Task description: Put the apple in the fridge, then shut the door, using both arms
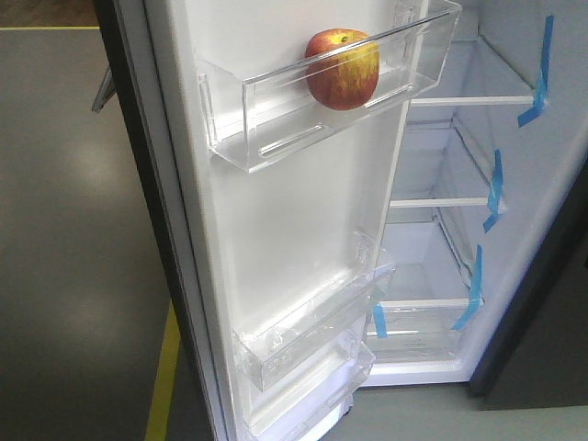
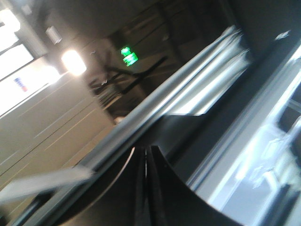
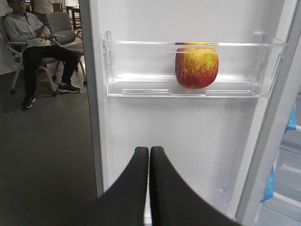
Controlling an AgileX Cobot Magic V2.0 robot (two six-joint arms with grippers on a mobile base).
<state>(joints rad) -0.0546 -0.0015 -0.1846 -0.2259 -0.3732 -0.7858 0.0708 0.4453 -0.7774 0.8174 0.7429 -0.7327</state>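
The red and yellow apple (image 1: 343,69) (image 3: 196,67) rests in the upper clear bin (image 1: 276,110) of the open fridge door (image 1: 276,239). The fridge's white inside (image 1: 441,248) with blue-taped glass shelves shows to the right. My right gripper (image 3: 149,149) is shut and empty, pointing at the door's white lining (image 3: 178,132) below the apple's bin (image 3: 141,87). My left gripper (image 2: 145,148) is shut with nothing between its fingers. It sits close to the door's dark outer edge (image 2: 188,80), seen blurred. Neither gripper shows in the exterior view.
A seated person (image 3: 33,42) on a wheeled chair is at the left beyond the door. Lower clear bins (image 1: 303,340) hang on the door. A yellow floor line (image 1: 163,367) runs beside the door's foot. A dark cabinet side (image 1: 542,312) stands right of the fridge.
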